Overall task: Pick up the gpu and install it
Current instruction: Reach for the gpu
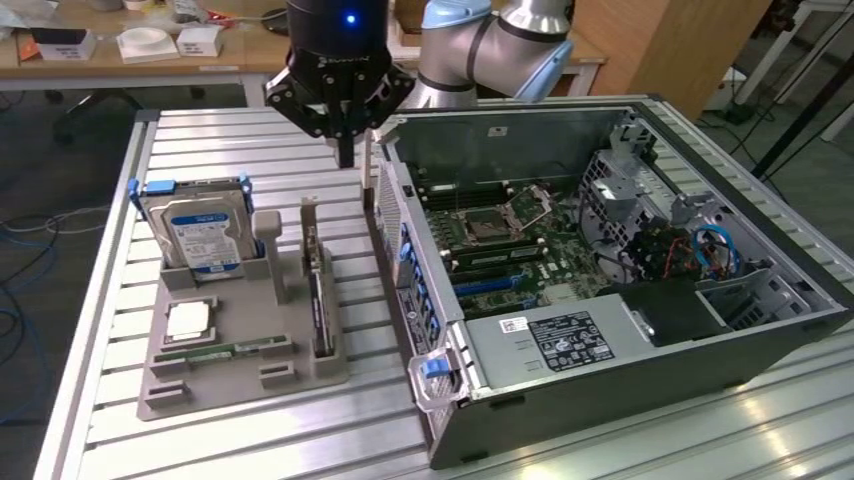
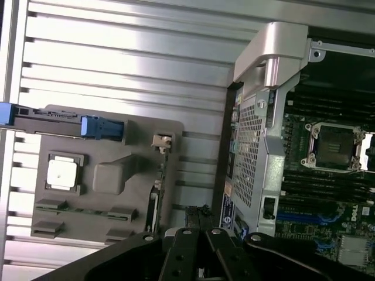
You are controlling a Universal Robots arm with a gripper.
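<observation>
Hand [image 1: 346, 152], shut with its fingers together on nothing, hangs over the slatted aluminium bench [image 1: 214, 150] between the grey tray [image 1: 220, 380] and the open computer case [image 1: 641, 410]. The gpu [image 1: 320, 300] stands on edge in a tray slot, near the hard drive [image 1: 200, 235] with its blue-white label. Wooden desks and floor cables lie behind. The label print is unreadable.

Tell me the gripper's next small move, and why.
Probably open the gripper: it hangs shut and empty above the table, just off one end of the gpu, which stands on edge in the gray holder beside the computer case. Shut, it could not straddle the card.
</observation>
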